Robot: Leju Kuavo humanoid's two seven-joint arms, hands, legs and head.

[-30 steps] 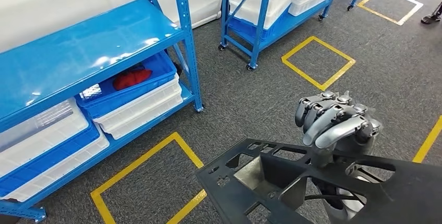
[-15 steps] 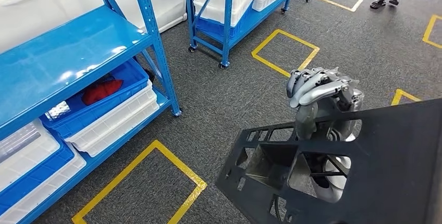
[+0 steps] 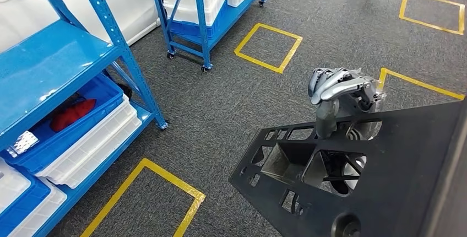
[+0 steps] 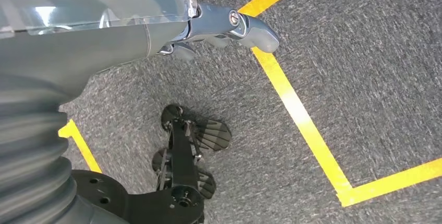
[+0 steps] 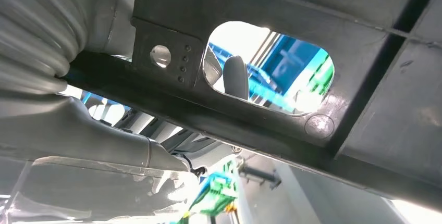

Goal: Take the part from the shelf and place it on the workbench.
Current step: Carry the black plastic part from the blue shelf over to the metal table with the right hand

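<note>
Head view: a large flat black part (image 3: 396,182), pierced with many cut-outs, is carried low in front of the robot, well above the grey carpeted floor (image 3: 231,99) and away from the blue shelf (image 3: 49,66) at the left. The robot's right hand (image 3: 341,96) sits at the part's far edge, its grey fingers (image 3: 330,85) curled over that edge and the thumb reaching down through an opening, so the hand grips the part. Under the shelf's top board lie a blue bin (image 3: 82,121) with a red object (image 3: 71,113) in it and white bins (image 3: 88,149) below. A second blue rack (image 3: 204,5) on castors stands further back, loaded with white bins. Yellow tape squares (image 3: 268,47) mark the floor.

Left wrist view: the left hand (image 4: 156,26) hangs over the carpet and a yellow tape line (image 4: 297,109); its fingers (image 4: 250,26) reach out straight and hold nothing.

Right wrist view: the black part (image 5: 292,36) lies close across the camera, with an oval opening and small holes. The right hand (image 5: 78,109) presses against its underside; one dark finger shows through the opening.
</note>
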